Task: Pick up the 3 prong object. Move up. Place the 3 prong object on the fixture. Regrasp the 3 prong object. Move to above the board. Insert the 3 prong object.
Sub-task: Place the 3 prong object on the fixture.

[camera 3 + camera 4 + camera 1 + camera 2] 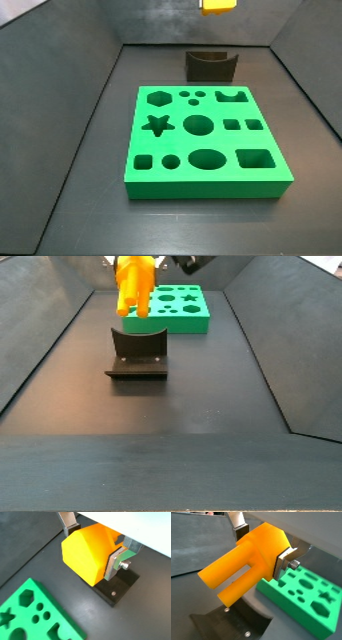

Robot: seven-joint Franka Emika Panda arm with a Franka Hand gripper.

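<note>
My gripper (93,546) is shut on the 3 prong object (89,556), an orange-yellow piece whose blocky body sits between the silver fingers (284,561). In a wrist view its prongs (228,577) stick out past the gripper (262,547). A side view shows the 3 prong object (134,284) hanging in the air with its prongs pointing down, just above the dark fixture (138,351). The fixture (210,66) stands behind the green board (201,140), apart from it. In that view only the lower end of the piece (218,5) shows at the frame's edge.
The green board (33,614) with its shaped cutouts lies on the dark floor near the fixture's base plate (115,588). Sloping grey walls (54,346) enclose the floor on both sides.
</note>
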